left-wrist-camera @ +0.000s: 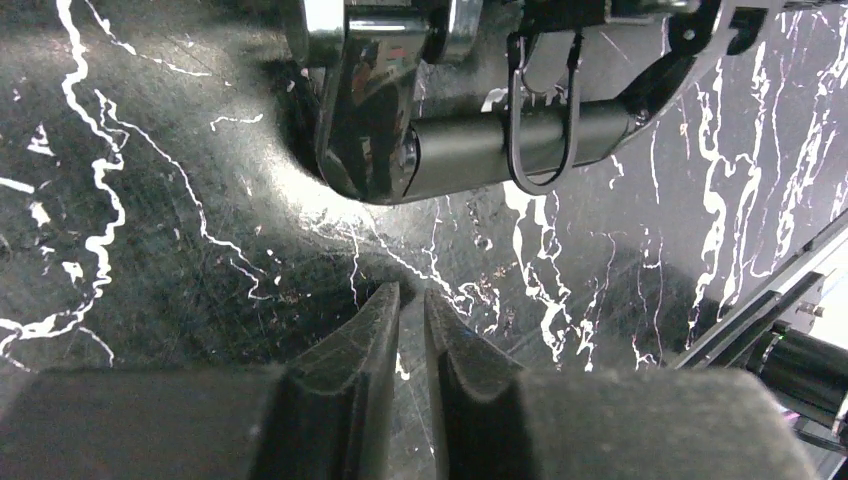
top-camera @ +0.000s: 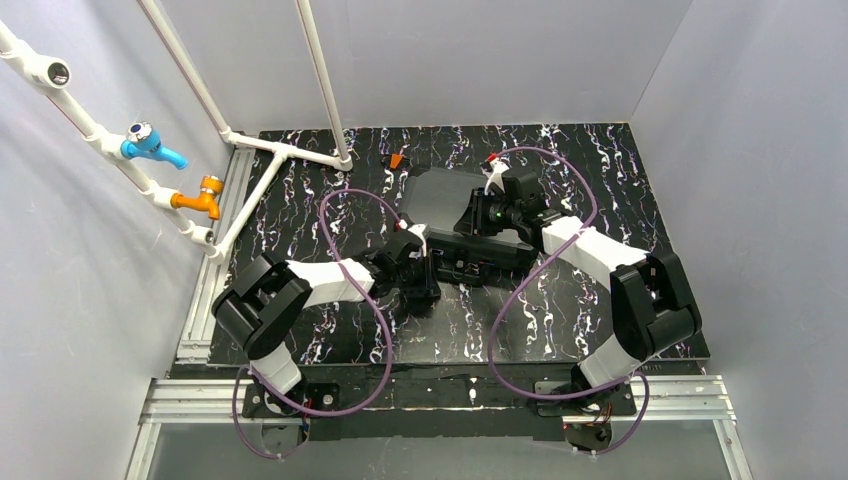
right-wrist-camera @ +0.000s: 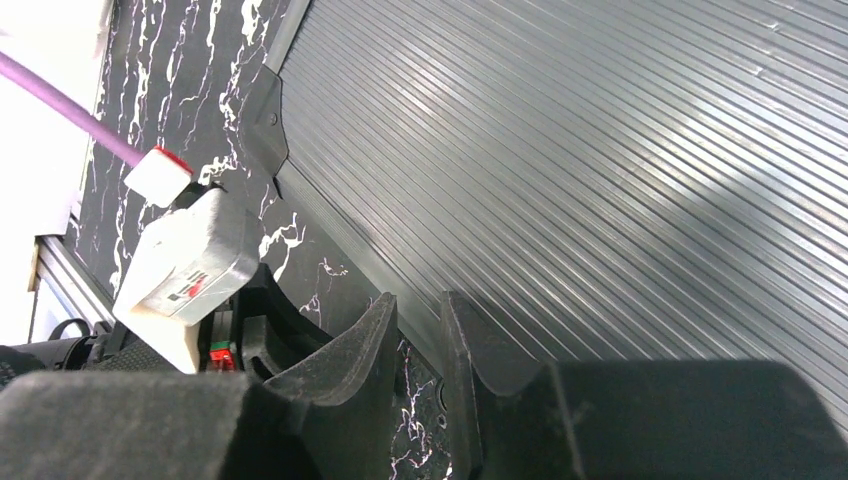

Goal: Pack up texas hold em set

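One black case point(top-camera: 452, 205) (ribbed lid), one small orange object point(top-camera: 396, 160), two grippers

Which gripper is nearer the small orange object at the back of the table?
Right, narrowly. The right gripper sits over the black case, in front and to the right of the small orange object. The left gripper is lower, by the case's near edge, farther away.
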`<state>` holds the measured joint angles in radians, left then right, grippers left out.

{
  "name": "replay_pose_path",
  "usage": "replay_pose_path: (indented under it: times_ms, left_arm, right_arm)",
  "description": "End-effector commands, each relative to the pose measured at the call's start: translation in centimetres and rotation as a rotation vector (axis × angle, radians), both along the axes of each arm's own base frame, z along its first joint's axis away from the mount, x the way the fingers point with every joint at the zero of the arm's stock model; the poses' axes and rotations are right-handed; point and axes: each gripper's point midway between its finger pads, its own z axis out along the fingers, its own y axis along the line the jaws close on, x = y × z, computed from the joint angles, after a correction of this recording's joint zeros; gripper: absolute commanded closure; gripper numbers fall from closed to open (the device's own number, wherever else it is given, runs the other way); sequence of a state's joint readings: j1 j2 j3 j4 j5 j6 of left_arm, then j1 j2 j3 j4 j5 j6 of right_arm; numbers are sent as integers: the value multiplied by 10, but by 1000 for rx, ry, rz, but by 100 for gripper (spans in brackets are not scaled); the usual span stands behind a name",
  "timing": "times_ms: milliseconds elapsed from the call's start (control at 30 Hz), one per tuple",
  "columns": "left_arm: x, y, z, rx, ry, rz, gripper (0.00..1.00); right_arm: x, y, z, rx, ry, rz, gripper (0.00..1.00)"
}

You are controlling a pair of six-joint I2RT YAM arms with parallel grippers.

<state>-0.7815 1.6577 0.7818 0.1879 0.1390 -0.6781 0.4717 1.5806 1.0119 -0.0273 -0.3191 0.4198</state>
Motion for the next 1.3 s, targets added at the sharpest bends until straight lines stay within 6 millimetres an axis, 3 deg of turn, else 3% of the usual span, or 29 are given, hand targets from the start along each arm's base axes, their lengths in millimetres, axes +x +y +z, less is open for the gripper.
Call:
replay_pose_path:
  times_ms: [0, 133, 767, 1267]
  left_arm:
    - [9, -7, -2, 0, 24, 62, 91]
    - [12, -14, -9, -11, 72, 93, 100]
    - [29, -30, 1, -61, 87, 174, 100]
    - [37, -41, 21, -112, 70, 171, 100]
  right_arm:
    - [-41, -35, -73, -186, 212, -27, 68]
    - [-41, -34, -68, -179, 204, -25, 68]
    - [-48, -37, -68, -183, 214, -19, 68]
    - [-62, -47, -86, -221, 246, -21, 69]
